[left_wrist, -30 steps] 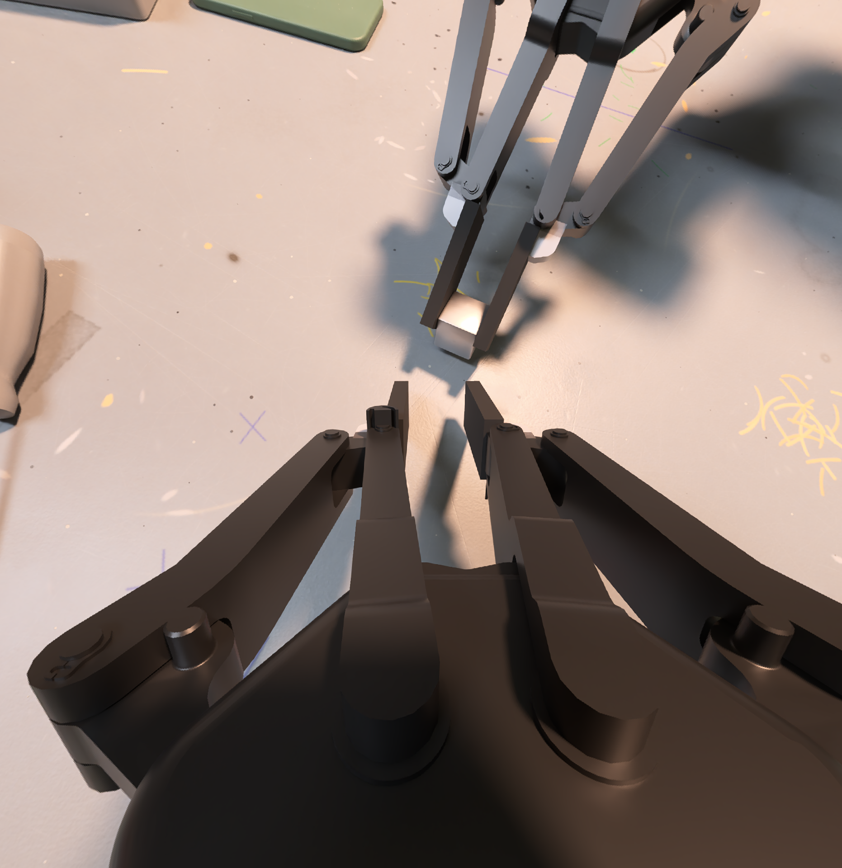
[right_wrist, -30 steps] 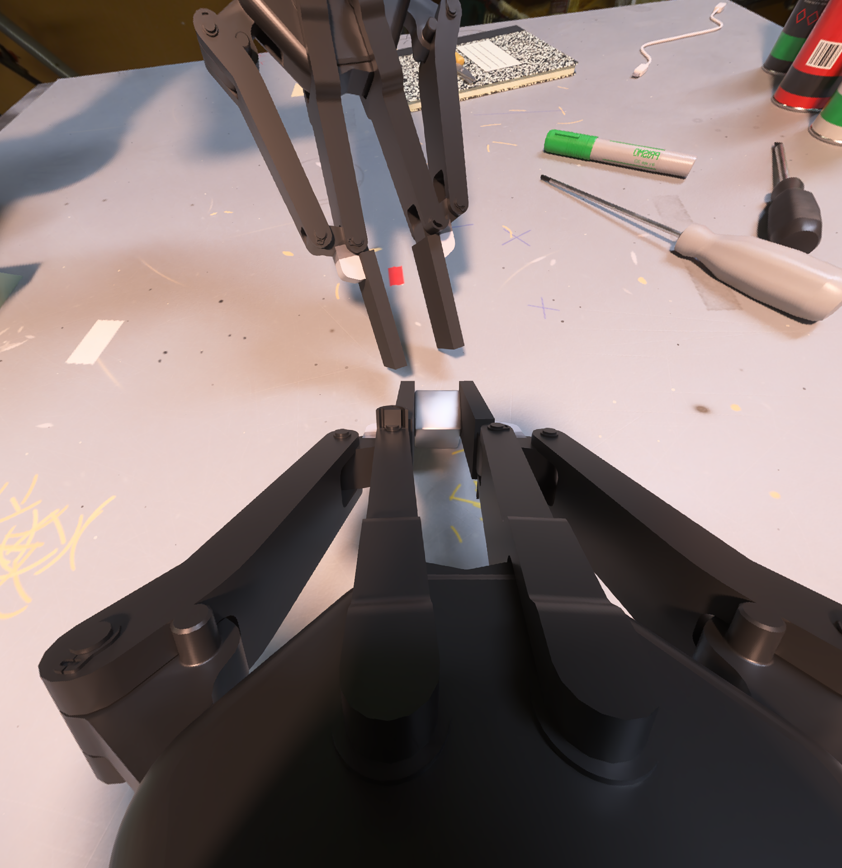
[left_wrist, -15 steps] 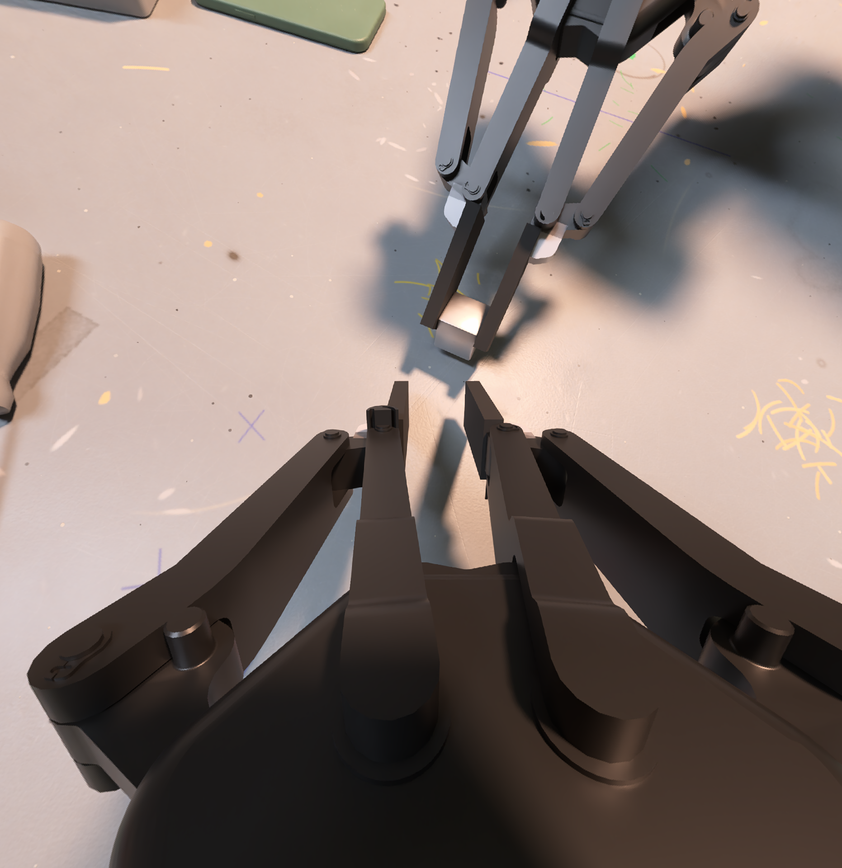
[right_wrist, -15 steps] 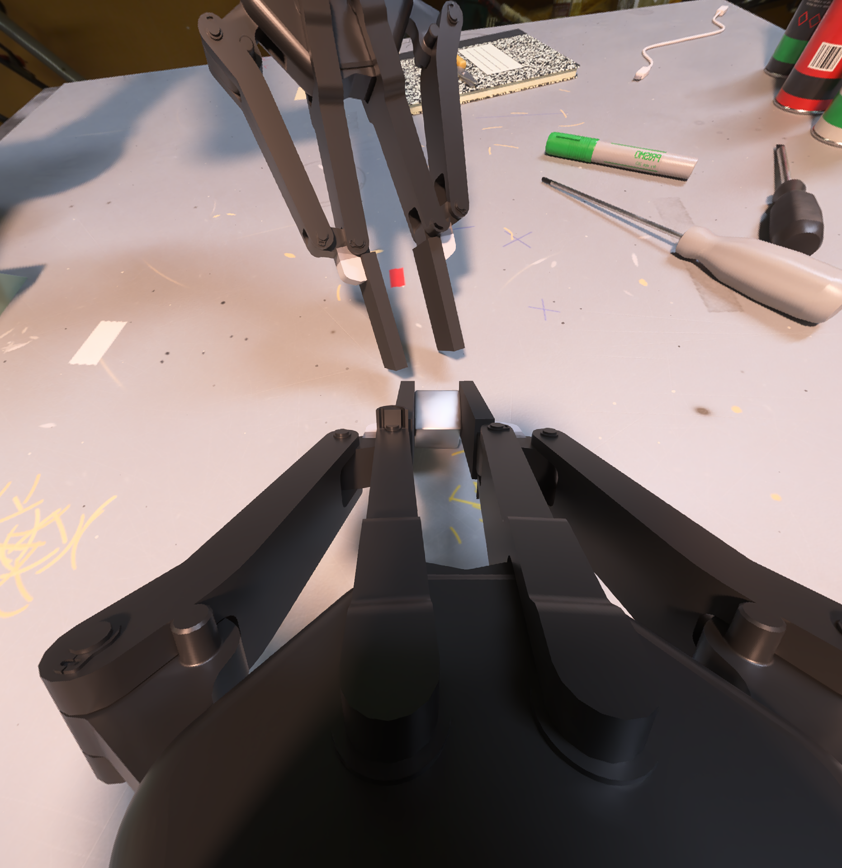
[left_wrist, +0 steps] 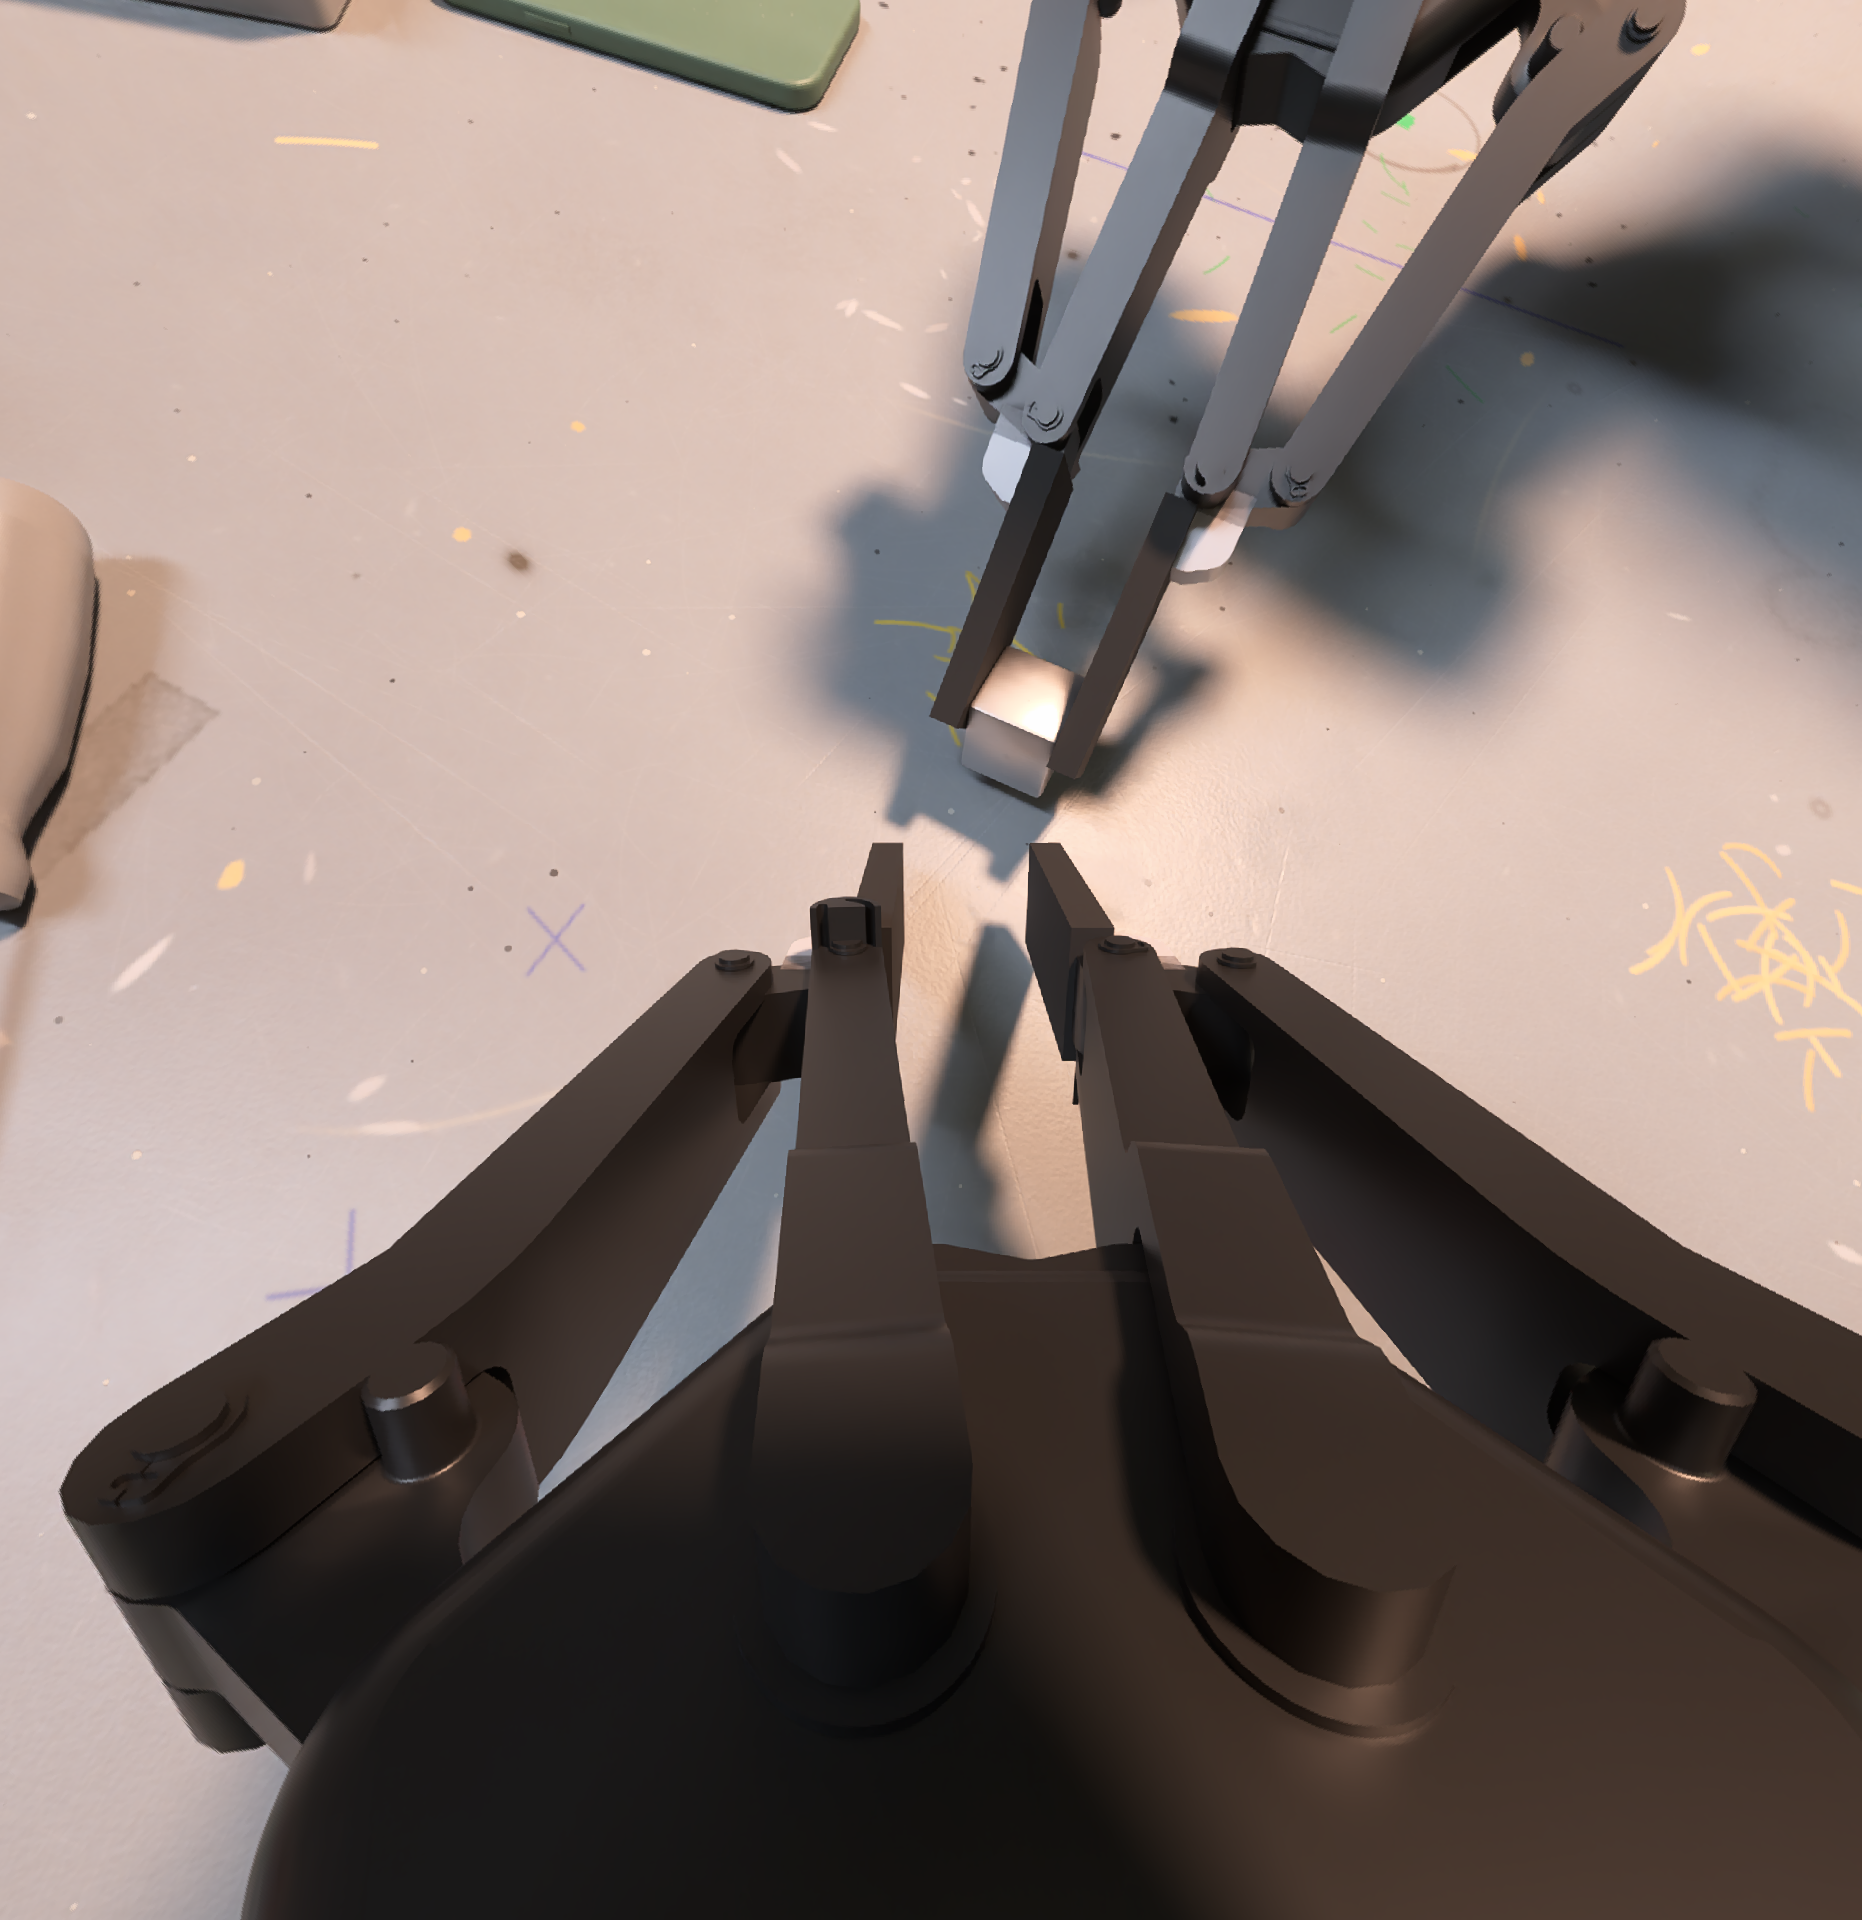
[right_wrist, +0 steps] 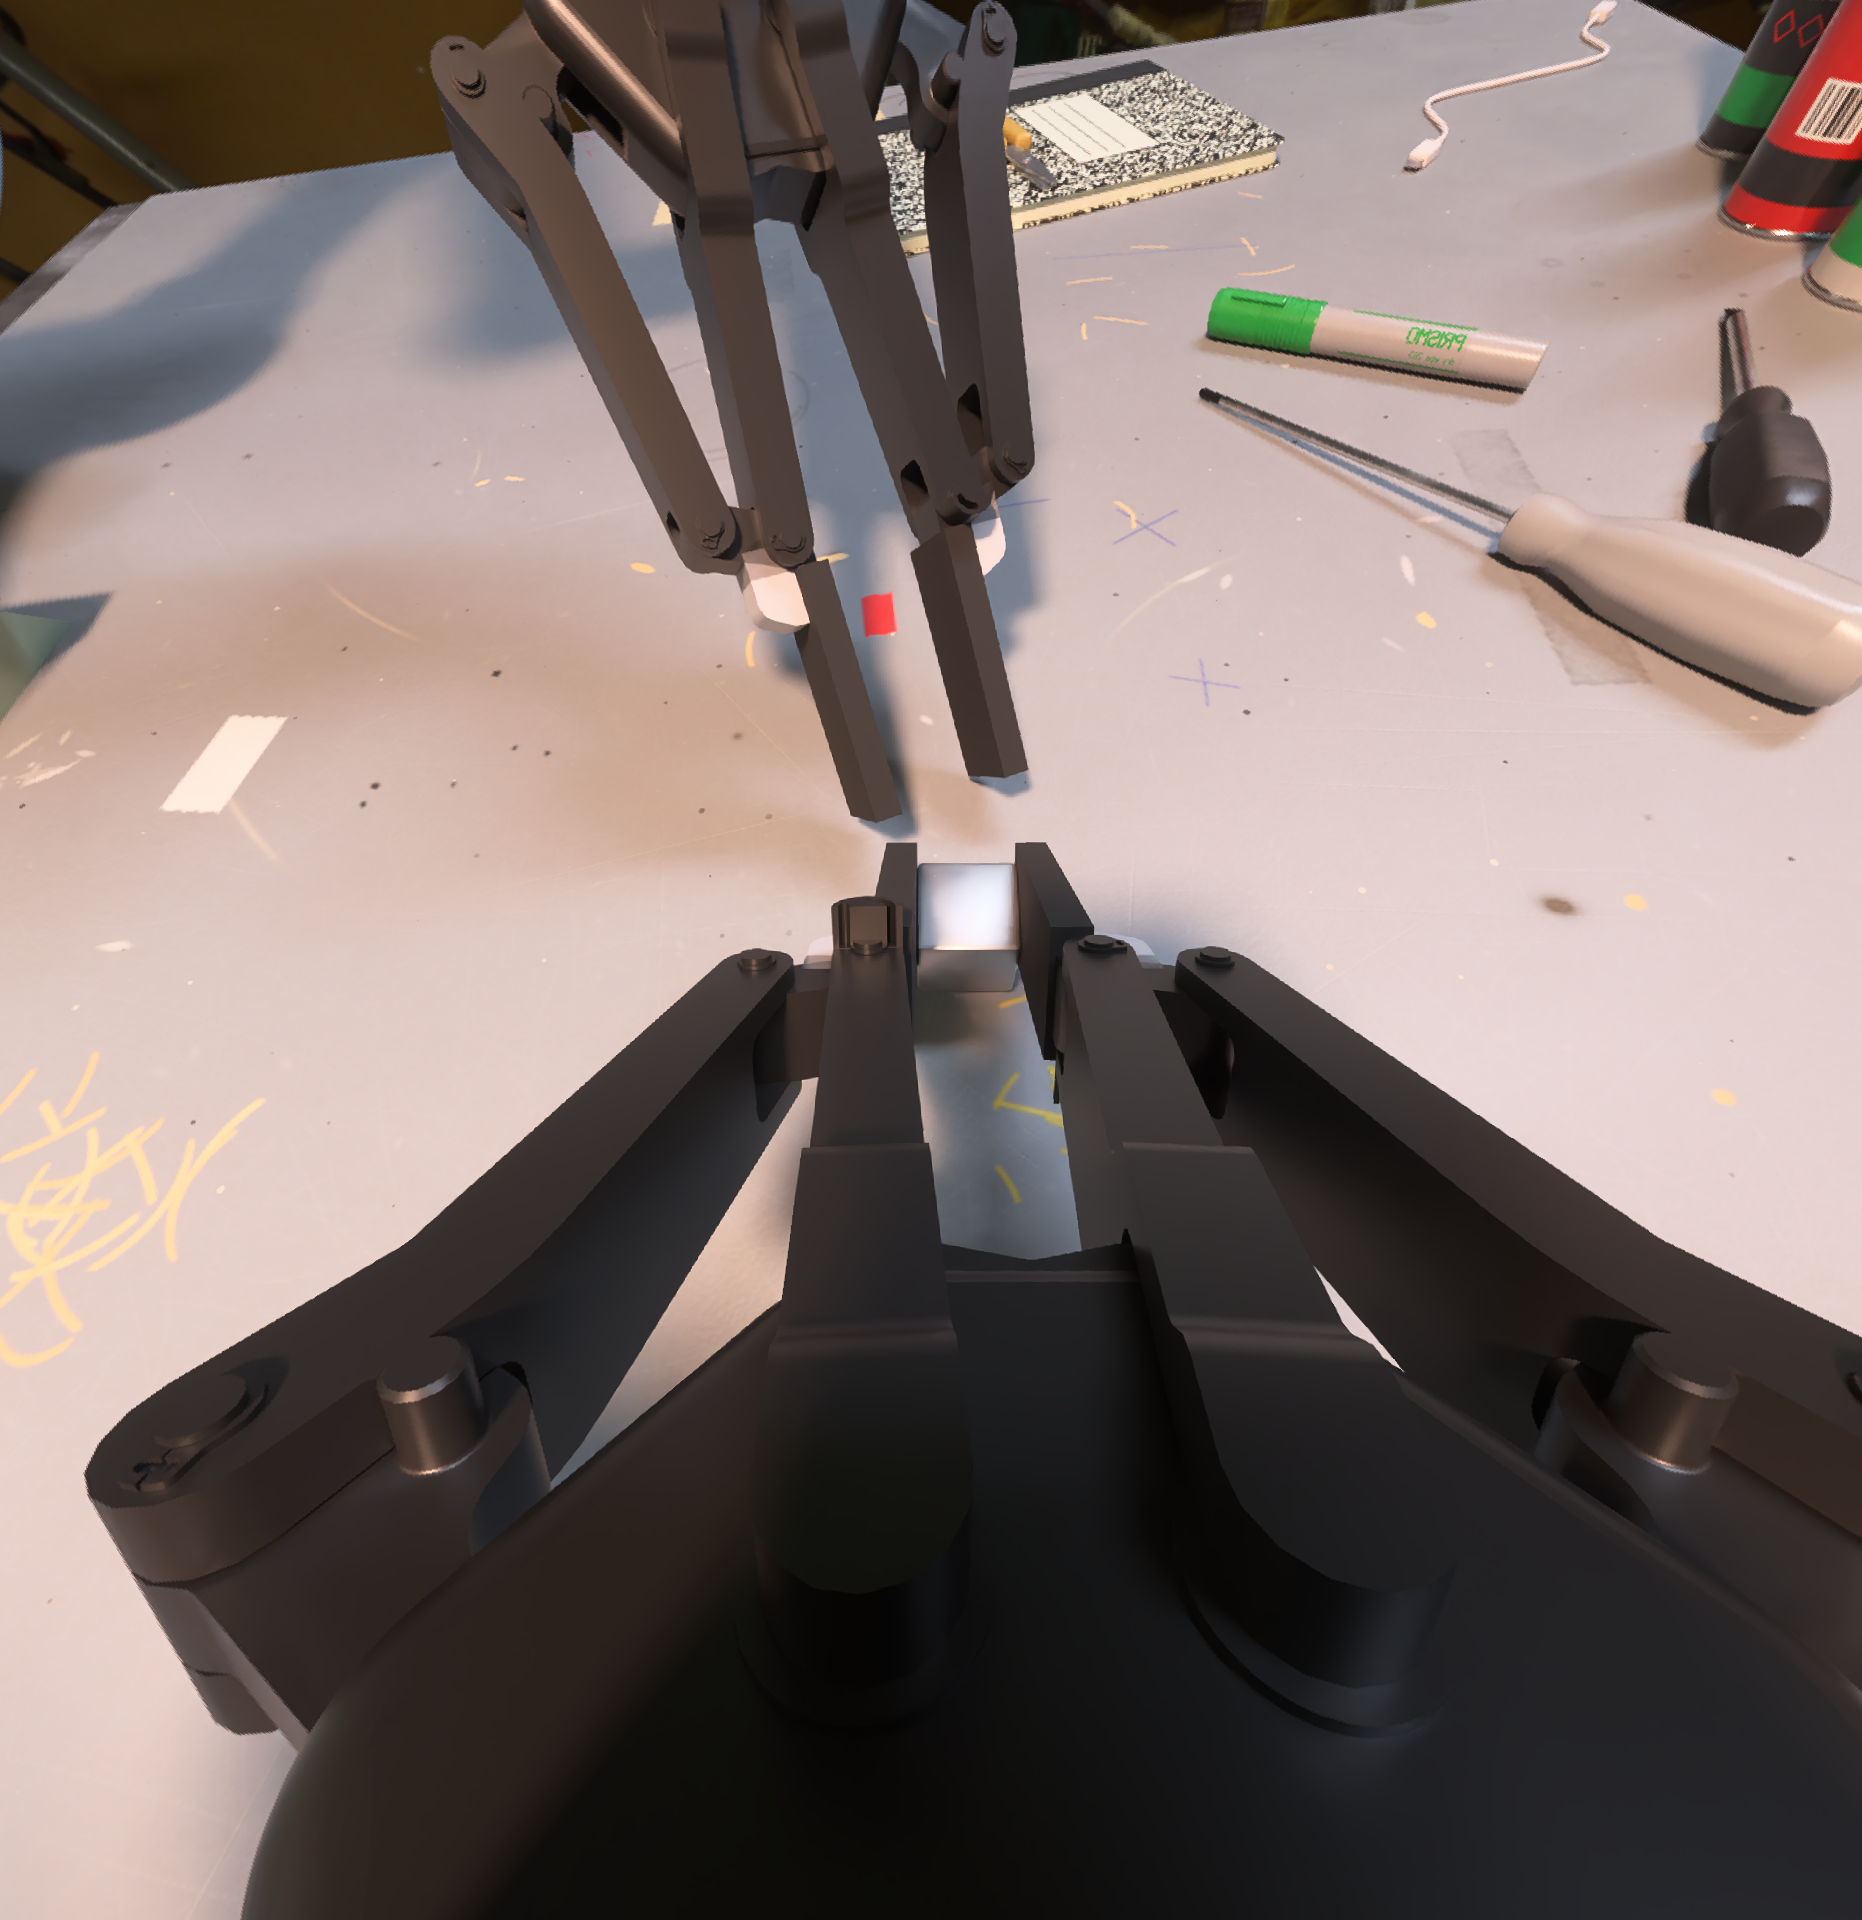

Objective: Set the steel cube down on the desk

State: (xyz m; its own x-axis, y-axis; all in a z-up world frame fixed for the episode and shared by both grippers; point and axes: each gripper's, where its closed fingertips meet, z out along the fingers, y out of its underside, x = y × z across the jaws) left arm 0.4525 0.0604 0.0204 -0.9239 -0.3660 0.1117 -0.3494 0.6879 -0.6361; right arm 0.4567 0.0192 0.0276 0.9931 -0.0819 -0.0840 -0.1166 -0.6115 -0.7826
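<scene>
Scuffed grey desk (right_wrist: 1322, 831), tools lying off to the side. Right gripper (right_wrist: 966, 883) is pinching the steel cube (right_wrist: 963, 914) low over the desk. Left gripper (left_wrist: 963, 868) is sitting narrowly parted, empty. Risk: if not yet seated, cube is liable to tumble on release.

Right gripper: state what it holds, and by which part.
The right gripper holds the steel cube, its fingers clamping two opposite side faces near their tips.
</scene>
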